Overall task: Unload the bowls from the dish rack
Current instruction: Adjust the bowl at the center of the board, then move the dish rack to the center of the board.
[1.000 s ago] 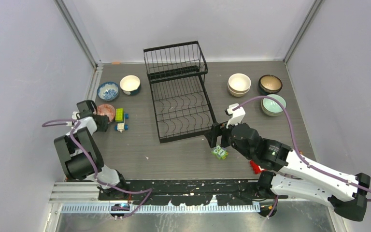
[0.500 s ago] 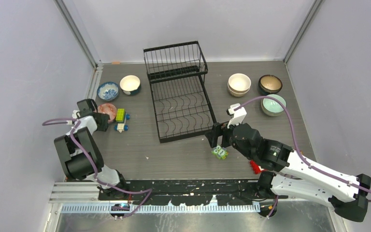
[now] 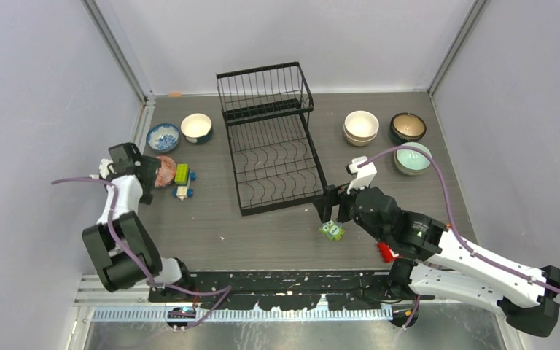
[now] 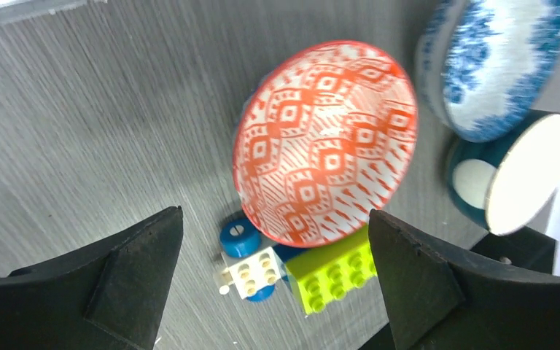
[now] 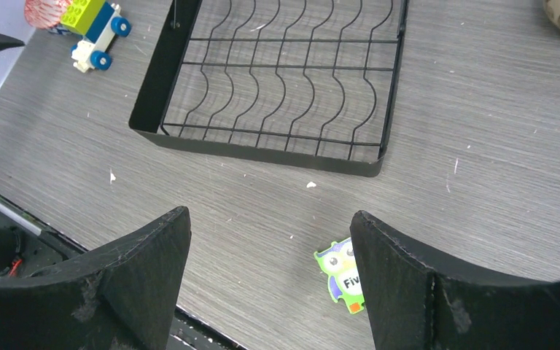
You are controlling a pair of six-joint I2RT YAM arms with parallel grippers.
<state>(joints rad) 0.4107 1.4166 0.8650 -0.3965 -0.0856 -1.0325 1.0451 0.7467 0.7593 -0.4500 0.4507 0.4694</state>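
Bowls [image 3: 361, 125] on desk [image 3: 211, 219] L & R of dish rack [image 5: 259, 151]. L jaws wide, red-patterned bowl [image 4: 324, 142] btw them, untouched, left of rack. R jaws wide, nr rack's front.

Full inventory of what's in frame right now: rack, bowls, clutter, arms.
dish rack: one, black wire, table centre, no bowls in it
blue-patterned bowl: one, white and blue, far left
teal bowl: one, cream inside, left of the rack
red-patterned bowl: one, left, by the toy blocks
cream bowls: stack, looks like two, right of the rack
brown bowl: one, dark, far right
mint bowl: one, nearer than the brown
toy blocks: two, lime and white-blue, left
owl card: one, green, off the rack's near right corner
left gripper: open, over the red-patterned bowl
right gripper: open, empty
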